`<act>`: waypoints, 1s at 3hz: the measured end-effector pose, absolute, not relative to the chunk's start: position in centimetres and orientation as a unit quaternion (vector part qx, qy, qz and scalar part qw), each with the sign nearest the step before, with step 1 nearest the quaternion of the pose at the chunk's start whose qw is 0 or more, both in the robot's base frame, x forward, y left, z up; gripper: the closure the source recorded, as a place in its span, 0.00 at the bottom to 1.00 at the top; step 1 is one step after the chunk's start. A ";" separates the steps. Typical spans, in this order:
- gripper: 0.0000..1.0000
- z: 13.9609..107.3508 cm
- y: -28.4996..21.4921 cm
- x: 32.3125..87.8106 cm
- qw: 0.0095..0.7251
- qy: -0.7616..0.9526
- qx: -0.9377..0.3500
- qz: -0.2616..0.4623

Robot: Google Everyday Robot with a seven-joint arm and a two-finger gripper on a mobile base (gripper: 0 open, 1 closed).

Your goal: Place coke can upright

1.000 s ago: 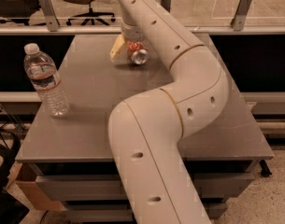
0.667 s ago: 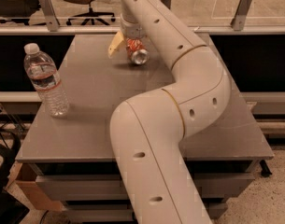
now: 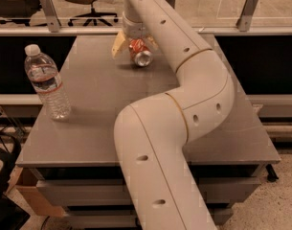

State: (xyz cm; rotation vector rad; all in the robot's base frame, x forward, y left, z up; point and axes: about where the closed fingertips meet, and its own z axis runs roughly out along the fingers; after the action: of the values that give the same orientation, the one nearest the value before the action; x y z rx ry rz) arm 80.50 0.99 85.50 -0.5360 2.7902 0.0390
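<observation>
One coke can (image 3: 141, 55), writing unreadable, tilted under claw (image 3: 135, 48), far table (image 3: 97, 109) end.

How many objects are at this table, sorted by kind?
Drink cans: 1, the coke can, tilted by the gripper at the far end of the table.
Water bottles: 1, the clear bottle, upright on the left.
Total: 2.

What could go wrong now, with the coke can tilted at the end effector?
The coke can at the end effector is tilted, not upright; lying so on the table, it may roll. It is near the far edge of the table, so a rolling can could fall off.
</observation>
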 end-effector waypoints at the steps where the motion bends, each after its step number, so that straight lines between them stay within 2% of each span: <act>1: 0.48 84.6 1.8 80.2 0.134 0.971 -0.199 0.006; 3: 0.94 84.0 2.6 80.9 0.140 0.968 -0.208 0.003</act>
State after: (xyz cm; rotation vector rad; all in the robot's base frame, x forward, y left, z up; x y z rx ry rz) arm 80.95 2.65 83.96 -0.6016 2.7969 0.0084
